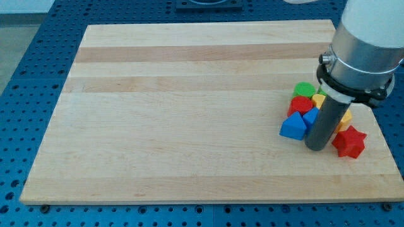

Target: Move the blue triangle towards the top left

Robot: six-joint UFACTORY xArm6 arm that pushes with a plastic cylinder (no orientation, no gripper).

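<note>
camera view showed the wooden table [189,94] lying on a blue perforated surface [25,63], with all the blocks bunched together near the view's right edge. the blue triangle [293,127] sat at the left end of that bunch, its point toward the view's top, resting on the table well toward the view's right and a little below the middle height. just beside it on the right lay a smaller blue block [311,116], its shape hard to make out, and above those a red block [301,104] and a green round block [305,89] at the top of the bunch. a yellow block [319,99] peeked out beside the rod, and an orange-yellow piece [344,119] showed on the rod's right side. a red star [350,142] lay at the lower right of the group. my tip [317,147] stood on the table just right of the blue triangle, close to its lower right corner, between it and the red star. the arm carried no fingers, only the dark rod under the pale arm housing [366,38].
</note>
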